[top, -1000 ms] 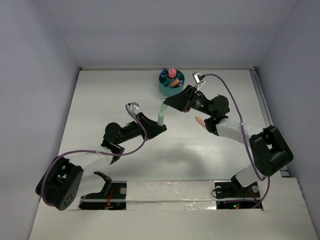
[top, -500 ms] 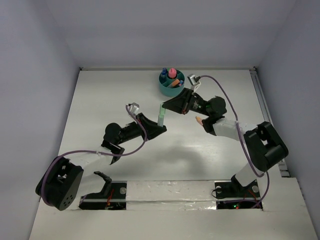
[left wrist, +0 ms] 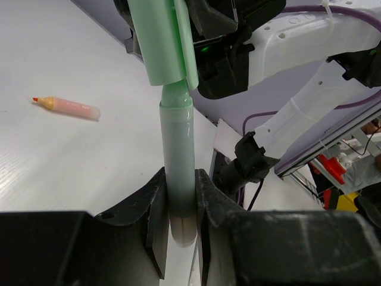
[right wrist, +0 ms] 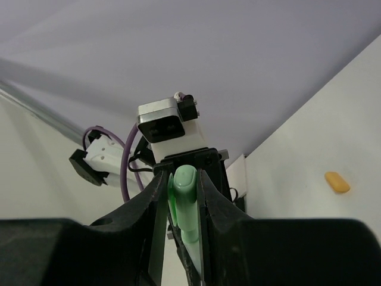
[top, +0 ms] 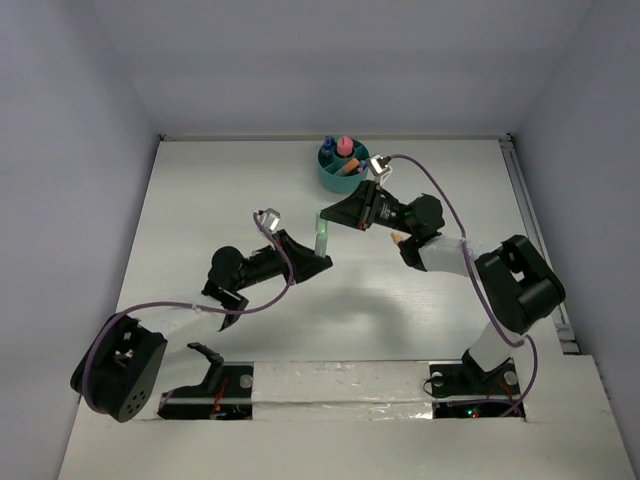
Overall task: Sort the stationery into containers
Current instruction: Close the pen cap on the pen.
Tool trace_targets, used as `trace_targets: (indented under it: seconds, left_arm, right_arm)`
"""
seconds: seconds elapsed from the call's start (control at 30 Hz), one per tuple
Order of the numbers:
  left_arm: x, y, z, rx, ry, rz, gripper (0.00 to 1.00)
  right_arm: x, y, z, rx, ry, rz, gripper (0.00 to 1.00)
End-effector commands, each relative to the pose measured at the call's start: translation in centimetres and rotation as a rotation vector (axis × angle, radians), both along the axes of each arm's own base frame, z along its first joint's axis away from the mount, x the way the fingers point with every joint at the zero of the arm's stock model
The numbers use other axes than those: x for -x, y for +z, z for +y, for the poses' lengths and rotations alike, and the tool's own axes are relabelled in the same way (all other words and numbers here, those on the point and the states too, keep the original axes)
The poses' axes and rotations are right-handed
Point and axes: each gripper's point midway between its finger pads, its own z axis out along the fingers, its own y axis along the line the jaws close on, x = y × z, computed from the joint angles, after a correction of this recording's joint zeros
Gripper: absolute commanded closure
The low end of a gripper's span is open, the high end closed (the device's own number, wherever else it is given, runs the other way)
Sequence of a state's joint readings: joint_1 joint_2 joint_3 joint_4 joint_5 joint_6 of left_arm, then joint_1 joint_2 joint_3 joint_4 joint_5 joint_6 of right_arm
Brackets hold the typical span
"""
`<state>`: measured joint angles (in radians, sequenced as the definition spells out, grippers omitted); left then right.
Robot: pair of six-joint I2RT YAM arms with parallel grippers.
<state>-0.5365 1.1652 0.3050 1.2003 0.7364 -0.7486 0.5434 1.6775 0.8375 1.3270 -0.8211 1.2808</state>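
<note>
A green highlighter [top: 321, 238] hangs between both grippers above the table's middle. My left gripper [top: 317, 262] is shut on its pale green barrel [left wrist: 177, 149]; the left wrist view shows its jaws [left wrist: 177, 179] clamped on the barrel's lower end. My right gripper [top: 328, 215] is shut on its green cap [right wrist: 185, 202], also seen in the left wrist view [left wrist: 159, 42]. A narrow neck shows between cap and barrel. The teal cup [top: 329, 180] stands at the back centre and holds blue, pink and orange items.
An orange-tipped marker [left wrist: 66, 107] lies on the table beside the right arm; only its end [top: 398, 239] shows in the top view. A small orange piece [right wrist: 337, 182] lies on the table in the right wrist view. Both arms reach over the table's middle.
My right gripper has shifted slightly left and down along the highlighter's cap end. The highlighter stands a little straighter. The left arm has barely moved.
</note>
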Motion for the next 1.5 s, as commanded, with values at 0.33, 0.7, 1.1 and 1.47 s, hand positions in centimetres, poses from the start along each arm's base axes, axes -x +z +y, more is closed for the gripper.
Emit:
trace_targets:
  seconds: [0.33, 0.7, 1.1, 1.47]
  left_arm:
    - [0.8, 4.3, 0.9, 0.094, 0.013, -0.178, 1.0]
    - [1.9, 6.8, 1.1, 0.206, -0.035, -0.176, 1.0]
    - [2.3, 10.2, 1.7, 0.289, -0.009, -0.178, 1.0]
    - [2.1, 12.2, 1.2, 0.245, 0.009, -0.218, 1.0]
  right_arm:
    - [5.6, 1.5, -1.0, -0.1, 0.168, -0.226, 1.0]
    - [6.2, 2.2, -1.3, -0.102, 0.154, -0.301, 1.0]
    - [7.2, 3.5, -1.2, -0.116, 0.068, -0.433, 1.0]
    - [8.8, -0.1, 0.6, 0.007, 0.164, -0.272, 1.0]
